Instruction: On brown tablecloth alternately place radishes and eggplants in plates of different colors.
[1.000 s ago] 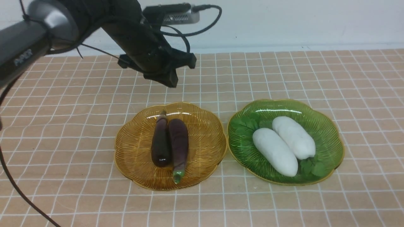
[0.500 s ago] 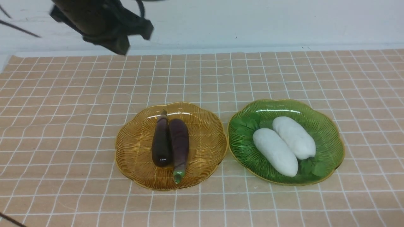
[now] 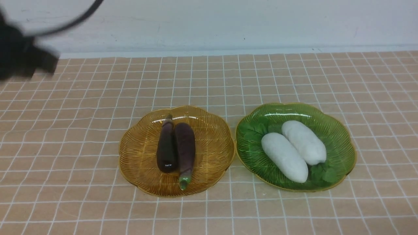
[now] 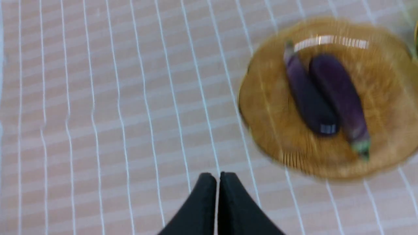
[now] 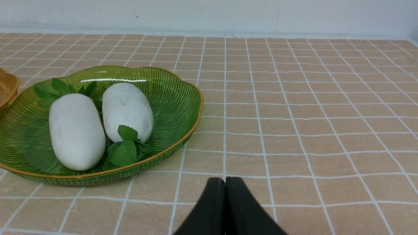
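Front view: two eggplants lie side by side, touching, in the amber plate (image 3: 209, 130) on the brown tablecloth (image 3: 81, 137) — the darker eggplant (image 3: 166, 148) to the left, the paler eggplant (image 3: 185, 147) to the right with its green cap toward the camera. Just beside it to the right, rims nearly meeting, the green plate (image 3: 339, 137) holds both radishes pressed together, the nearer radish (image 3: 284, 157) with leaves at its far end and the farther radish (image 3: 304, 142) with leaves at its near end. The left arm (image 3: 19, 58) shows only as a dark blur at the frame's far left edge, well apart from both plates; a second ago it hung above the cloth just behind the amber plate, and half a second ago it was at the upper left. The plates and vegetables have not shifted. In the left wrist view the left gripper (image 4: 217, 178) has its jaws pressed together on nothing, above bare cloth beside the amber plate. In the right wrist view the right gripper (image 5: 225, 182) is likewise closed and empty, low over the cloth near the green plate's rim.
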Controlling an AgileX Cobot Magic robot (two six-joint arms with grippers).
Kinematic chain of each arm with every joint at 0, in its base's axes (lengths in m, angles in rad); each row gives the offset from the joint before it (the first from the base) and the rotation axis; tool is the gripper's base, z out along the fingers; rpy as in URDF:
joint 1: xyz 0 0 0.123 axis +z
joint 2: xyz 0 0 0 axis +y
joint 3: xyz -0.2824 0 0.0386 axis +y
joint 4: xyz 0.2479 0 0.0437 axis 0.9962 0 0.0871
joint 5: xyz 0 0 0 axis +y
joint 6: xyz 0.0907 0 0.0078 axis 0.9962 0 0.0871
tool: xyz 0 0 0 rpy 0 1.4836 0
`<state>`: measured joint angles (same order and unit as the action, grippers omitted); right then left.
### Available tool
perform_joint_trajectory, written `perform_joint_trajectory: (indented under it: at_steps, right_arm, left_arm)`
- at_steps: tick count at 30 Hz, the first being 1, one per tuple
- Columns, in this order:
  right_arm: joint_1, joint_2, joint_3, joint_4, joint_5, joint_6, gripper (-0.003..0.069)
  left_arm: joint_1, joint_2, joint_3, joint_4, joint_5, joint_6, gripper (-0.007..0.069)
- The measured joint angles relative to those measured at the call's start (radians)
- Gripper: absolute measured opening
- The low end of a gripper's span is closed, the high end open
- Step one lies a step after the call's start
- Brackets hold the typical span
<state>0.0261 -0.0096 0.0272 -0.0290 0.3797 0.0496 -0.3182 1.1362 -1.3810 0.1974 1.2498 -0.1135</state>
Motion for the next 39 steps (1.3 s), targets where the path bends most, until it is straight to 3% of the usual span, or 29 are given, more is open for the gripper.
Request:
perform_joint_trajectory:
  at_steps: [3,8,13,17,29,33,39]
  right_arm:
    - [0.000,0.000,0.000,0.000,0.000,0.000,-0.0017]
    - [0.000,0.000,0.000,0.000,0.001,0.000,-0.0017]
    - [0.000,0.000,0.000,0.000,0.001,0.000,-0.0017]
    - [0.000,0.000,0.000,0.000,0.001,0.000,-0.0017]
    - [0.000,0.000,0.000,0.000,0.002,0.000,-0.0017]
    - [0.000,0.000,0.000,0.000,0.002,0.000,-0.0017]
    - [0.000,0.000,0.000,0.000,0.002,-0.001,-0.0017]
  left_arm:
    - [0.000,-0.146,0.203,-0.005,-0.008,-0.066,-0.0003]
    - [0.000,-0.465,0.677,-0.148,-0.293,-0.150,-0.0003]
    - [0.000,-0.620,0.911,-0.231,-0.636,-0.158,-0.0003]
    - [0.000,-0.687,1.024,-0.237,-0.798,-0.158,-0.0003]
    - [0.000,-0.701,1.084,-0.190,-0.775,-0.155,-0.0003]
    - [0.003,-0.703,1.117,-0.132,-0.848,-0.154,-0.0003]
    - [0.107,-0.825,1.250,-0.134,-0.919,-0.066,-0.0003]
